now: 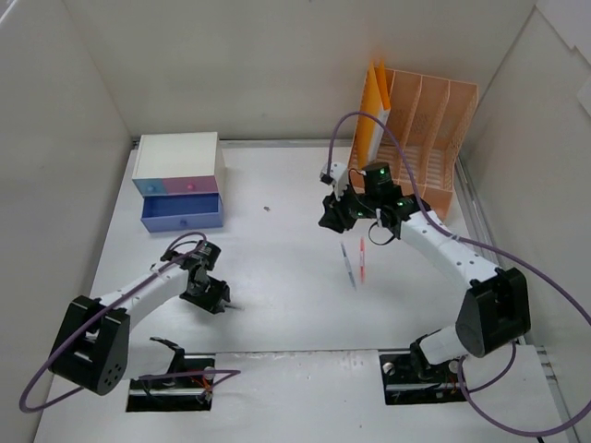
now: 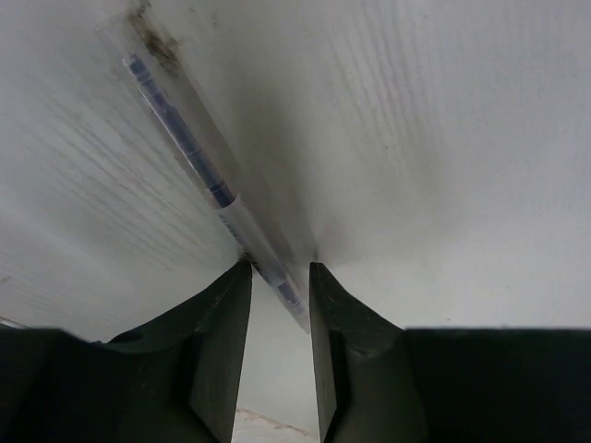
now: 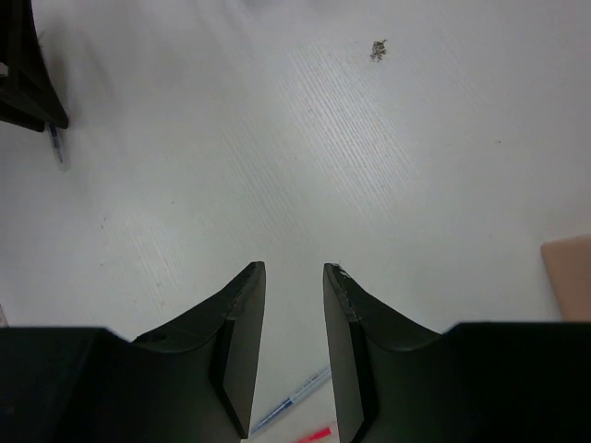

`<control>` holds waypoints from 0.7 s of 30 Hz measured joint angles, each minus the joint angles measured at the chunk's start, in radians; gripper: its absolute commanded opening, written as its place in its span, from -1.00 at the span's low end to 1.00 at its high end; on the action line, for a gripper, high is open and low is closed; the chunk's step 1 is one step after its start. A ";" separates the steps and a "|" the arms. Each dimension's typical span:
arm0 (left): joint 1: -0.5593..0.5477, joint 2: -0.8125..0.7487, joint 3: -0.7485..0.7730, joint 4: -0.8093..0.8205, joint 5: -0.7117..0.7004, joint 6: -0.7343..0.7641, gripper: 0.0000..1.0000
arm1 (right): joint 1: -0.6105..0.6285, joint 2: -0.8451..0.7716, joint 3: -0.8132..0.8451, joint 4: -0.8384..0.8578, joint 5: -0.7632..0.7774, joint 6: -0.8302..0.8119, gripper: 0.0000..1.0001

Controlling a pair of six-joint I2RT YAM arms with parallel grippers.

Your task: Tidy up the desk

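Note:
The desk (image 1: 277, 277) is a white tabletop with walls around it. Low over its near left part, my left gripper (image 1: 222, 301) (image 2: 280, 266) has its jaws narrowly apart. A clear pen with blue ink (image 2: 199, 166) lies on the desk, and its end reaches between the fingertips with a gap on one side. My right gripper (image 1: 332, 216) (image 3: 294, 268) hangs above the desk's middle right, open, with nothing between its fingers. Beneath it lie a blue pen (image 1: 347, 264) (image 3: 291, 401) and a red pen (image 1: 362, 260) (image 3: 314, 434).
A white drawer box (image 1: 180, 164) stands at the back left with its blue bottom drawer (image 1: 182, 213) pulled out. A peach file rack (image 1: 427, 138) holding an orange folder (image 1: 373, 111) stands at the back right. A small dark speck (image 1: 266, 209) lies mid-desk.

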 measured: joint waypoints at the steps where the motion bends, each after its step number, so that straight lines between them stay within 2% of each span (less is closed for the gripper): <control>1: 0.000 0.011 0.003 0.009 0.012 -0.005 -0.46 | -0.005 -0.023 -0.006 -0.004 -0.001 0.000 -0.43; 4: 0.000 0.014 -0.009 0.043 0.049 -0.018 -0.66 | -0.014 -0.074 -0.008 -0.007 -0.004 0.004 -0.40; 5: 0.001 0.012 -0.017 0.058 0.062 -0.022 -1.00 | -0.016 -0.086 -0.010 -0.006 -0.007 0.007 -0.32; 6: 0.005 0.011 -0.027 0.074 0.077 -0.024 -1.00 | -0.018 -0.096 -0.013 -0.006 -0.009 0.010 -0.10; 7: 0.012 0.009 -0.035 0.092 0.089 -0.023 -1.00 | -0.019 -0.106 -0.020 -0.006 -0.010 0.015 0.38; 10: 0.026 0.003 -0.031 0.105 0.103 0.000 -1.00 | -0.026 -0.120 -0.046 -0.015 -0.010 0.015 0.83; 11: 0.028 0.003 -0.021 0.100 0.091 0.014 -1.00 | -0.026 -0.121 -0.053 -0.018 -0.009 0.014 0.84; 15: 0.027 -0.002 0.114 -0.013 -0.042 0.089 -1.00 | -0.035 -0.129 -0.079 -0.034 -0.006 0.011 0.62; 17: 0.030 -0.007 0.239 -0.056 -0.105 0.124 -1.00 | -0.044 -0.135 -0.089 -0.038 -0.006 0.010 0.39; 18: 0.034 -0.007 0.312 -0.077 -0.134 0.143 -1.00 | -0.050 -0.138 -0.093 -0.039 -0.006 0.012 0.13; 21: 0.079 -0.008 0.486 -0.097 -0.194 0.185 -1.00 | -0.070 -0.152 -0.111 -0.040 -0.002 0.013 -0.44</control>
